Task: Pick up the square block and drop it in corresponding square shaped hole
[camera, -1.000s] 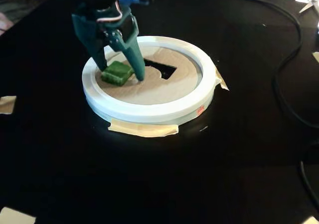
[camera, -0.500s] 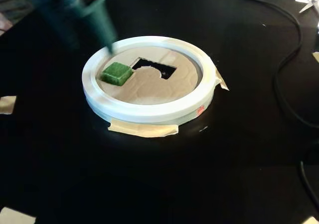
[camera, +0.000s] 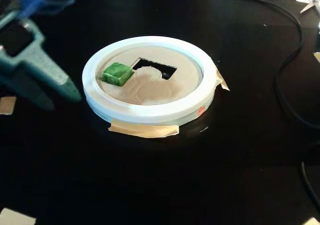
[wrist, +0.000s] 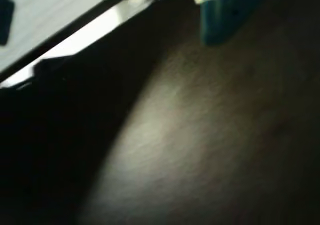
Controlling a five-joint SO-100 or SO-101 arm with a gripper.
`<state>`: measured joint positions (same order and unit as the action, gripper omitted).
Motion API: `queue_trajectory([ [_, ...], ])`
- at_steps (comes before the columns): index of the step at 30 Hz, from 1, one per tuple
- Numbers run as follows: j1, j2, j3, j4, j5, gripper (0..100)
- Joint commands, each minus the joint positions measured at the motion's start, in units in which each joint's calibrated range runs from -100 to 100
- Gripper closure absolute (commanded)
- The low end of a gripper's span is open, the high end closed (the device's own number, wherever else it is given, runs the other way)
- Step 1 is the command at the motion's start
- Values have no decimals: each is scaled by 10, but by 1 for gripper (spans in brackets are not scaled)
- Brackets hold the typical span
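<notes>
The square block (camera: 117,73), a small mottled green cube, rests on the left part of the tan disc (camera: 160,92) inside the white ring (camera: 150,112). The square shaped hole does not show; only the larger cutout with a curved notch (camera: 155,66) is visible beside the block. My teal gripper (camera: 62,101) hangs to the left of the ring, outside it and well apart from the block. Its fingers are spread, with nothing between them. The wrist view is blurred: a dark surface, a teal gripper part (wrist: 230,15) at the top right, and no block.
The ring is taped to the black table with beige tape (camera: 145,130). A black cable (camera: 287,70) curves along the right side. Paper scraps (camera: 7,105) lie at the table's left edge and corners. A bright strip (wrist: 85,37) crosses the wrist view.
The gripper has let go of the block, lifted off the disc and swung left to outside the ring. The block stays where it was on the disc.
</notes>
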<state>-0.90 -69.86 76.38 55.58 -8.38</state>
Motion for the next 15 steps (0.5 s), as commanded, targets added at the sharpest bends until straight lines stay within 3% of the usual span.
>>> queue_trajectory([
  [1, 43, -232, 168, -84, 6, 37],
  [7, 131, -292, 234, -70, 30, 37],
  [15, 131, -284, 235, -17, 53, 38],
])
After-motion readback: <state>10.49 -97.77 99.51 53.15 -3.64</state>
